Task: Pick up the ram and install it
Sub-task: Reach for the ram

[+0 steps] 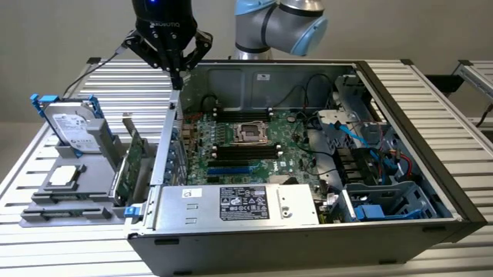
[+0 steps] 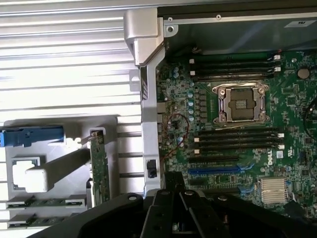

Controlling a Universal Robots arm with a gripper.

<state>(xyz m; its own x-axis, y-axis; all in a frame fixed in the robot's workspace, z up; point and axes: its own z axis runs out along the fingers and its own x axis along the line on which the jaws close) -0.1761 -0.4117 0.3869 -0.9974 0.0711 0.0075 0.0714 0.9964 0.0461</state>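
My gripper (image 1: 176, 75) hangs shut and holds nothing, above the far end of the open computer case's left wall. Its black fingers (image 2: 174, 191) meet at a point over the motherboard's edge. The ram (image 2: 47, 201) lies flat in a slot of the grey holder (image 1: 46, 216), outside the case at the exterior view's left, well away from the gripper. In the exterior view the ram (image 1: 68, 198) is a thin dark strip near the holder's front. The motherboard (image 1: 246, 150) has black memory slots (image 2: 237, 139) on both sides of the processor socket (image 2: 241, 103).
On the holder stand a hard drive (image 1: 73, 124) in blue clips, a wider green card (image 1: 133, 158) with a metal bracket, and a processor (image 1: 66, 174). The case holds a power supply (image 1: 239, 202), cables and a drive cage (image 1: 389, 202). A slatted metal table (image 1: 123, 86) carries everything.
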